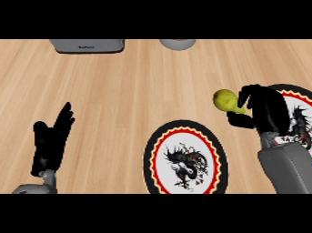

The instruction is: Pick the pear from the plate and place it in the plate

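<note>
Head view, looking steeply down on a wooden counter (pixel 131 86). The right hand (pixel 262 109) has its fingers and thumb curled round the yellow-green pear (pixel 224 99), which shows at the hand's left side, held over the bare wood just beside the left rim of the right plate (pixel 304 101). That plate is largely hidden by the hand and the grey right forearm (pixel 292 168). The centre plate (pixel 185 159), with a red and black rim and a dark dragon figure, lies near and below the pear and holds nothing. The left hand (pixel 51 141) rests open at the lower left, fingers straight and up. A grey appliance (pixel 88 45) and a pale bowl (pixel 178 43) sit at the far edge.

Risk, as judged: much of the pear protrudes past the fingers, so it may slip while being carried; released off-centre, the rounded fruit could roll over the shallow rim onto the counter.
</note>
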